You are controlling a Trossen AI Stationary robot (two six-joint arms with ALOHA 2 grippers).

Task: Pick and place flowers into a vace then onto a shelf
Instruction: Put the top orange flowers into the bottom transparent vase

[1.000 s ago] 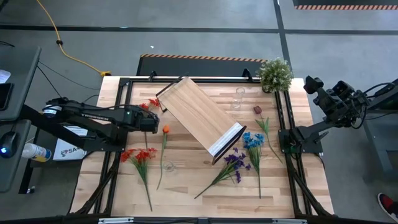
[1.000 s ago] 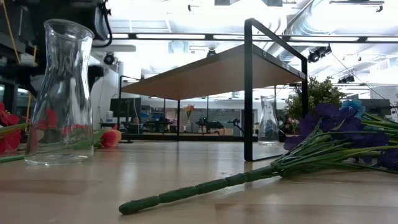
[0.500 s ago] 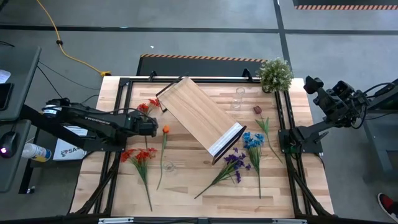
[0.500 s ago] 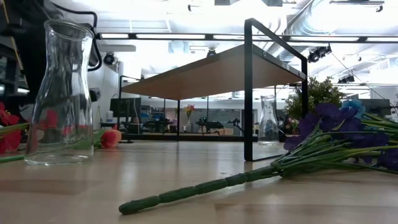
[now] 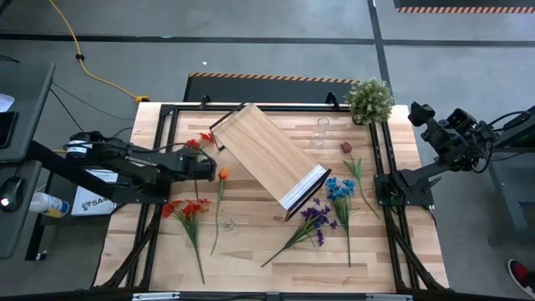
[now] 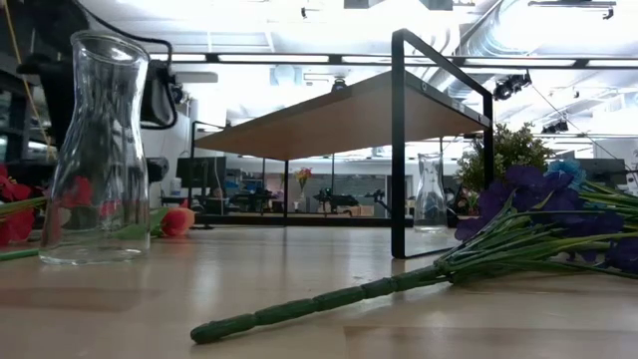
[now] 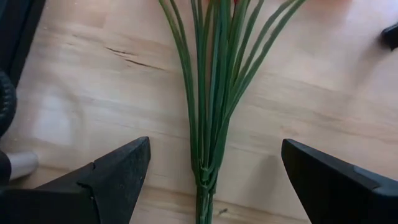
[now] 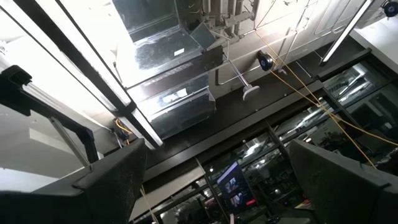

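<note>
Left gripper (image 7: 208, 180) hangs over red flowers (image 5: 188, 209) at table's left side, fingers spread wide, empty, bundled stalks (image 7: 208, 112) between them.

Right gripper (image 8: 214, 186) wide open, empty, parked off table's right edge, pointing at ceiling.

Shelf (image 5: 267, 155) stands askew mid-table. Near glass vase (image 6: 98, 150) just beside red bunch.

Risks, as I judge them:
- Thin stalks splay; closing fingers may catch only some.
- Descent too low scrapes tabletop (image 7: 323, 81).
- Swinging stems could tip vase.

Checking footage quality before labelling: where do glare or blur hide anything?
Low view: bright ceiling lights wash out the room behind the shelf, and the near stem looks soft. Right wrist view: only ceiling, blown out at one side. High view: evenly lit.
</note>
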